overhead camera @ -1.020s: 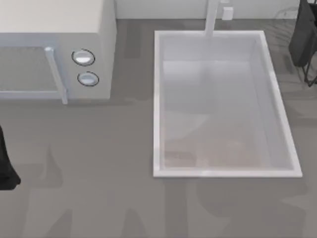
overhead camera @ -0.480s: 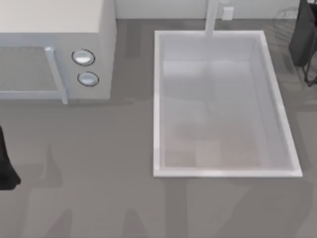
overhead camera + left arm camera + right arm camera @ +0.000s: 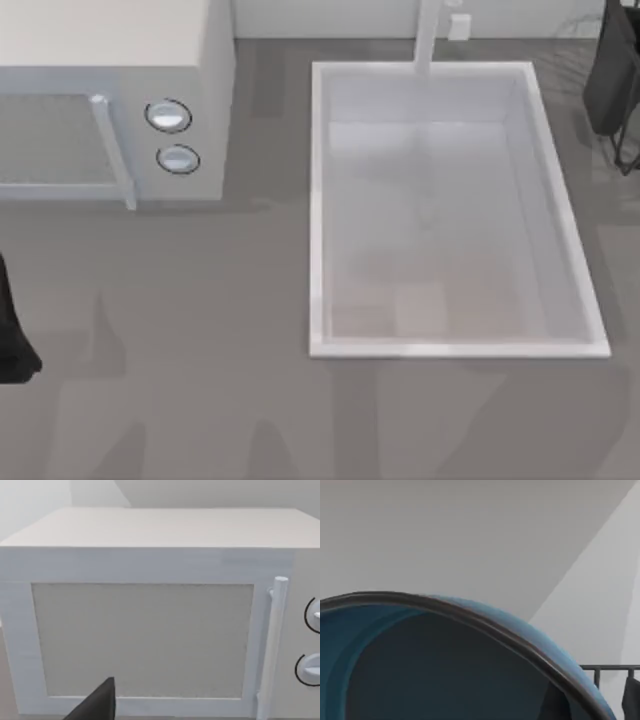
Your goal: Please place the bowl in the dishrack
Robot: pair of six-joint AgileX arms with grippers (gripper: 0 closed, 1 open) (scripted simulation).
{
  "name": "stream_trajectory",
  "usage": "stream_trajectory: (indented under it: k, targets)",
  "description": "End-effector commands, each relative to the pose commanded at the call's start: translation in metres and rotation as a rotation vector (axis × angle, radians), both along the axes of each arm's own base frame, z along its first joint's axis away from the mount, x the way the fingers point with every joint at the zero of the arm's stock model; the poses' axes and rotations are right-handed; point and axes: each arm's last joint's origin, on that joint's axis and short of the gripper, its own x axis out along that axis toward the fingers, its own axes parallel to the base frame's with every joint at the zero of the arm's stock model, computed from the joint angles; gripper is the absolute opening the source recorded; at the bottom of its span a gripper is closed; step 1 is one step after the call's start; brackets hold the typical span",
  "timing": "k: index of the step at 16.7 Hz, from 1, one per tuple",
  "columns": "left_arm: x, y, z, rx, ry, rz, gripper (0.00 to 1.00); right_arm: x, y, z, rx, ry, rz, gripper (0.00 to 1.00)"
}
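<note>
Over the last second almost nothing has shifted in the top view; the left arm holds the same place, and only the faint shading in the sink basin (image 3: pixel 318 210) and on the worktop around it has drifted, which suggests that the right arm has moved out of sight. At the far left of the worktop (image 3: pixel 200 400) the left arm (image 3: pixel 12 340) stays parked beside the microwave (image 3: pixel 110 90); its wrist view looks straight at the microwave's door and handle, with one dark tip at the lower edge, and whether its jaws are released or clenched cannot be told. In the middle stands the white basin with its faucet (image 3: pixel 428 30) at the back; no bowl lies in it. At the far right, at the back corner, stands the dark dishrack with its thin wires; the right arm (image 3: pixel 618 70) is not seen in the top view. In its wrist view the bowl (image 3: pixel 445 670) looms very close to the camera, teal inside with a dark rim, tilted, with a rack wire just beyond its edge; by this nearness the bowl is probably carried in the right jaws, but the grasp itself is hidden, so their state cannot be told; nor can it be told whether the bowl already touches the rack.
</note>
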Motion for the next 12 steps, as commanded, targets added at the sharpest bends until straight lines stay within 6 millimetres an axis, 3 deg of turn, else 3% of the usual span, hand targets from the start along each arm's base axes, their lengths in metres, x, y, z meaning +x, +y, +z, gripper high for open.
stream_trajectory:
  k: [6,12]
  targets:
    - [0.0,0.0,0.0,0.0,0.0,0.0,1.0,0.0,0.0,0.0,0.0,0.0,0.0,0.98]
    - [0.0,0.0,0.0,0.0,0.0,0.0,1.0,0.0,0.0,0.0,0.0,0.0,0.0,1.0]
